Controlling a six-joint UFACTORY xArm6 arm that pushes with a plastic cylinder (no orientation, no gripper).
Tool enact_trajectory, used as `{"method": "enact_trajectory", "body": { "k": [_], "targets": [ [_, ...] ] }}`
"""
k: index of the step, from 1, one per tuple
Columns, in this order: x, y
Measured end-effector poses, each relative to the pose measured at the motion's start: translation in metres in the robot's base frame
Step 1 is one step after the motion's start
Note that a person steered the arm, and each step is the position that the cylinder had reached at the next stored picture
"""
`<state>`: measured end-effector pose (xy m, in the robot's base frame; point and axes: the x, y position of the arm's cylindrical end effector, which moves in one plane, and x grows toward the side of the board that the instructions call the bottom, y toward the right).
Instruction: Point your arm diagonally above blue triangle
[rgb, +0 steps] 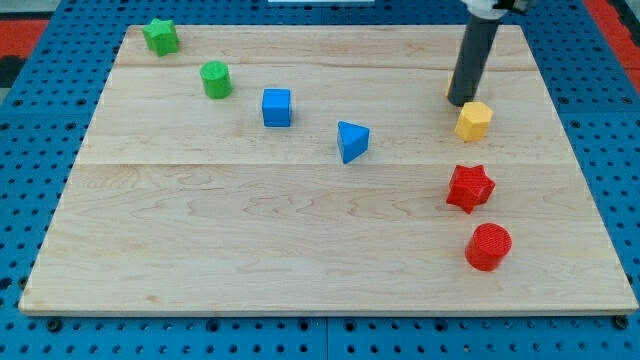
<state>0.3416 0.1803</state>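
The blue triangle (351, 140) lies near the middle of the wooden board (250, 230). My tip (461, 102) is at the view's upper right, well to the right of the triangle and slightly above it. It stands just above and left of the yellow hexagon block (474, 120), close to touching it. A small yellow-orange edge shows behind the rod at its left side.
A blue cube (277, 107) sits left of the triangle. A green cylinder (216, 79) and a green star (160, 36) lie at the upper left. A red star (469, 188) and a red cylinder (488, 246) lie at the lower right.
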Motion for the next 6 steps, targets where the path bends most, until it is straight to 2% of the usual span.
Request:
{"method": "enact_trajectory", "body": {
  "k": [1,2,3,5,6],
  "targets": [
    [0.0,-0.016],
    [0.0,-0.076],
    [0.0,-0.098],
    [-0.018,-0.107],
    [-0.022,-0.158]
  ]
}}
